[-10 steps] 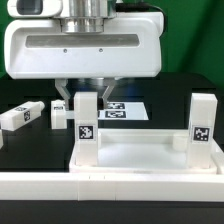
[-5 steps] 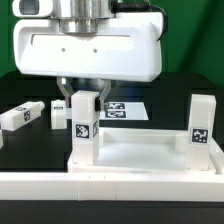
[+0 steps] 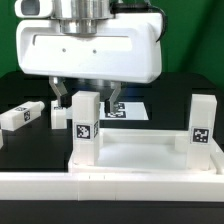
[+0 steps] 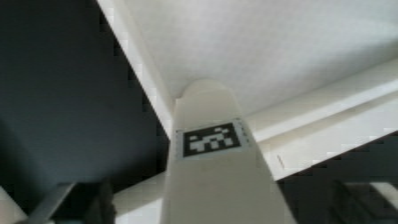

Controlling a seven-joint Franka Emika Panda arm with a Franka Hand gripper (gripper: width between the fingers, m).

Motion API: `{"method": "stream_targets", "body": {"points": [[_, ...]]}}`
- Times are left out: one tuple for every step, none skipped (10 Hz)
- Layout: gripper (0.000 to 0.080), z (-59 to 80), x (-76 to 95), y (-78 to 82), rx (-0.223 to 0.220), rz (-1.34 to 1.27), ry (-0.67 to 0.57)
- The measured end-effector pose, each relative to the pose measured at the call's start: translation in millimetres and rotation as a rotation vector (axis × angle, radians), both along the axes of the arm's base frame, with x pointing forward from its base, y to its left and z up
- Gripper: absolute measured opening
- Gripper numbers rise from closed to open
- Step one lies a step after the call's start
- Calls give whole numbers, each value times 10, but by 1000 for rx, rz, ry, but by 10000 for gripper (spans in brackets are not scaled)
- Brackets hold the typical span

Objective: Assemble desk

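Exterior view: the robot's two-finger claw hangs spread, one finger either side of the upright white tagged block leg at centre-left. The leg stands on the white plastic tray-like desk top, low in frame. Wrist view: the leg's tag faces the camera, with dark fingers flanking it.

We see the gripper opened, its fingers spread away from the top of the upright leg they closely flanked a second ago, while its white housing has drawn inward at the exterior view's left.
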State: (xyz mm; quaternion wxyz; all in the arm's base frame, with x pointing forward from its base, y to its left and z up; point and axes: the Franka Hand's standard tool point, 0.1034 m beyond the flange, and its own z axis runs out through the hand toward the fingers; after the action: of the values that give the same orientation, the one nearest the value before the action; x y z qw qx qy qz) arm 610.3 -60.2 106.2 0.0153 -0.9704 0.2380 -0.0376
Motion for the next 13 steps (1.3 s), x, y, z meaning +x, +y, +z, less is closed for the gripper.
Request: {"method": "stream_targets", "body": {"points": [[636, 0, 0, 1, 0, 0, 0], [636, 4, 6, 13, -1, 4, -6], [647, 35, -8, 29, 1, 7, -7], [647, 138, -54, 79, 9, 6, -15], [648, 239, -144, 150, 18, 9, -19], [648, 288, -235, 224, 26, 4, -16], [648, 282, -308, 285, 28, 5, -15], [648, 225, -365, 331, 24, 12, -18], [648, 231, -353, 320, 24, 12, -19], [648, 230, -350, 319, 24, 12, -20], [648, 223, -352, 323, 23, 13, -19], [648, 215, -363, 323, 29, -15, -16], [648, 195, -391, 336, 41, -74, -14]]}}
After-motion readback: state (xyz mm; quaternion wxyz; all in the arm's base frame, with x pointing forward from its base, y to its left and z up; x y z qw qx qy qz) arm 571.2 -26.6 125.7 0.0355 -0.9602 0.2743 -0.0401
